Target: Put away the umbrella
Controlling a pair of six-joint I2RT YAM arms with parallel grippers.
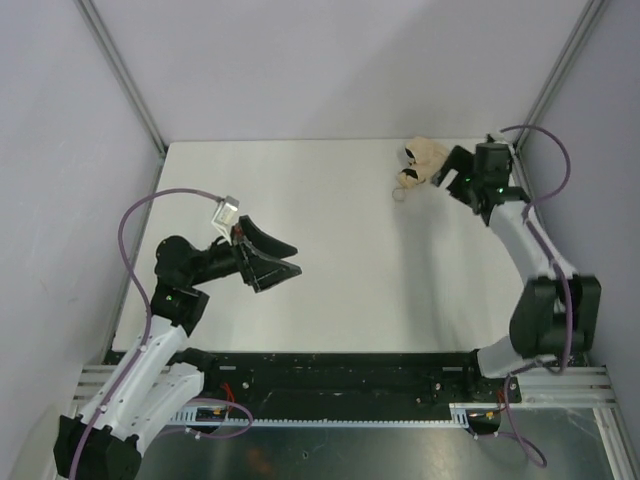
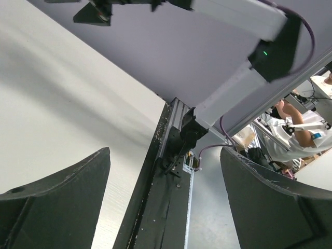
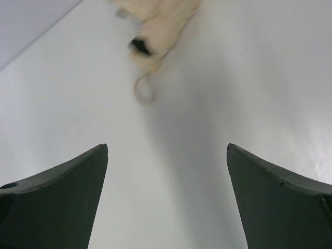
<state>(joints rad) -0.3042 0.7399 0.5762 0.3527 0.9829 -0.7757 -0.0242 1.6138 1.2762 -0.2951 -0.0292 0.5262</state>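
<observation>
The umbrella (image 1: 423, 158) lies folded into a small pale beige bundle at the table's far right, its loop strap toward the left. In the right wrist view the umbrella (image 3: 158, 23) is blurred at the top edge, with the strap loop (image 3: 144, 91) below it. My right gripper (image 1: 445, 168) hovers just right of the bundle, open and empty; in its wrist view the right gripper (image 3: 167, 150) frames only bare table. My left gripper (image 1: 296, 258) hangs open over the table's left middle, far from the umbrella. In its own view the left gripper (image 2: 165, 155) holds nothing.
The white table (image 1: 330, 290) is enclosed by pale purple walls with aluminium posts (image 1: 125, 75) at the corners. A black rail (image 1: 330, 375) runs along the near edge. The left wrist view looks along that rail (image 2: 166, 176) toward the right arm's base (image 2: 189, 129).
</observation>
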